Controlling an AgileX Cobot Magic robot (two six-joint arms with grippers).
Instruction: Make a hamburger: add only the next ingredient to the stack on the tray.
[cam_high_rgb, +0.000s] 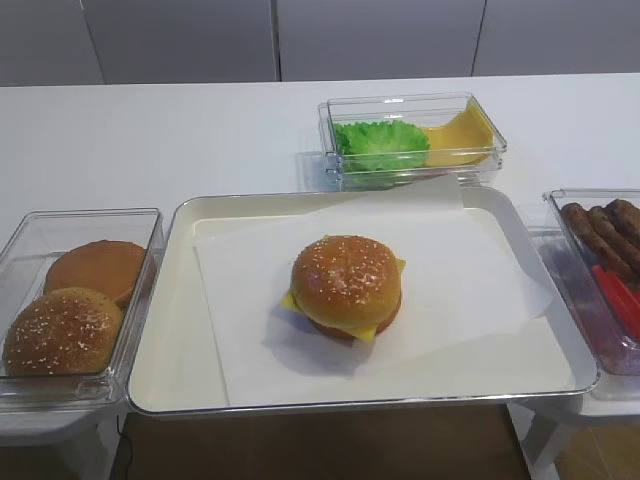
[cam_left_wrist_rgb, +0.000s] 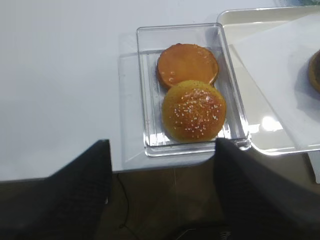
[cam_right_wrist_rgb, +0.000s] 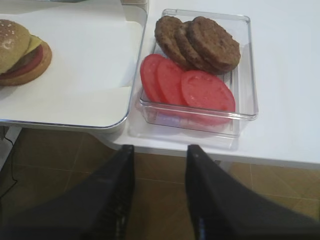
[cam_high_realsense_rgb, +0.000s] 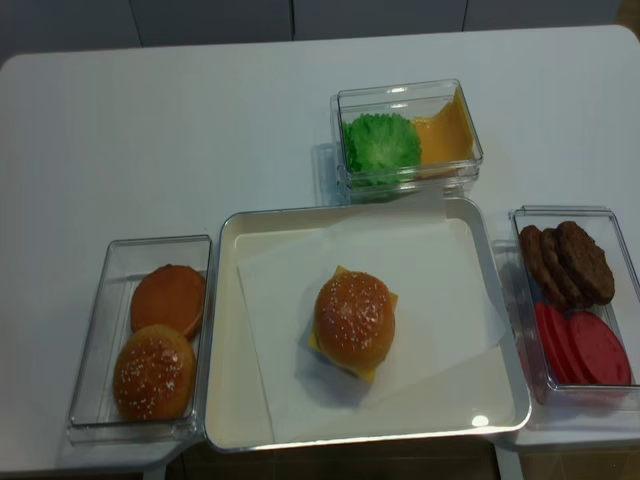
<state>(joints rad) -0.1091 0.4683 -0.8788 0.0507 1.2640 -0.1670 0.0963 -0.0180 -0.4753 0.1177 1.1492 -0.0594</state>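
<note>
Your golden sesame-seeded top bun (cam_high_rgb: 346, 279) already caps the stack on the silver paper-lined tray (cam_high_rgb: 170, 330), centre frame — step looks done. Both black grippers — left (cam_left_wrist_rgb: 162, 190), right (cam_right_wrist_rgb: 160, 195) — gape empty; just stay clear.

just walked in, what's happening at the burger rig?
Nothing is being handled right now. The hamburger sits on the paper-lined tray with a sesame top bun already on it, cheese poking out underneath. Both arms are pulled back off the table edge: the left claw hangs open, empty, in front of the tub of spare buns, and the right claw hangs open, empty, in front of the tub of patties and tomato slices.
</note>
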